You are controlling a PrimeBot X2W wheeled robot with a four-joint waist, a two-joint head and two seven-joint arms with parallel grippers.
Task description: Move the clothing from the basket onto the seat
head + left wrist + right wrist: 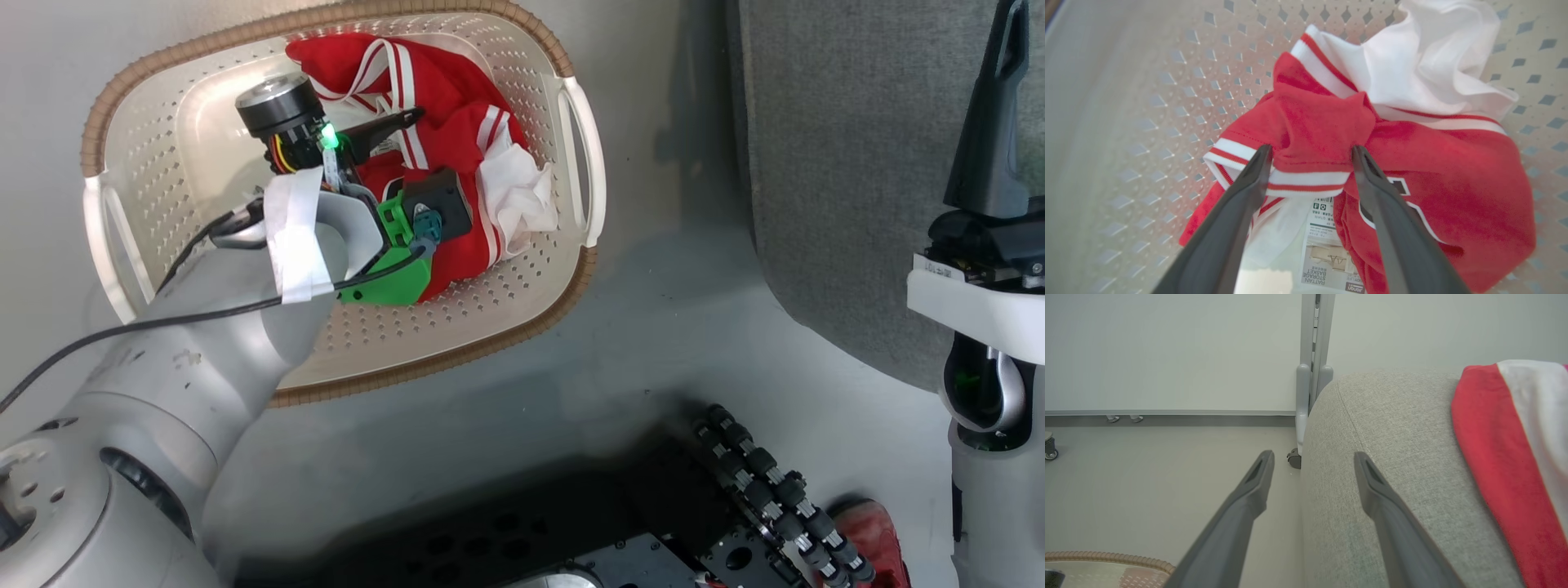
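While the left gripper reaches into the basket, its wrist view shows fingers spread astride a fold of red clothing; if it pinches shallowly, it could slip. The right gripper hangs released by the seat.

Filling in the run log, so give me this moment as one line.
left tool: open, straddling a fold of clothing in basket | right tool: open, empty, at seat edge | one red-and-white garment on seat

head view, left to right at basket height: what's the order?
basket left handle → clothing → basket right handle → floor → seat → right gripper
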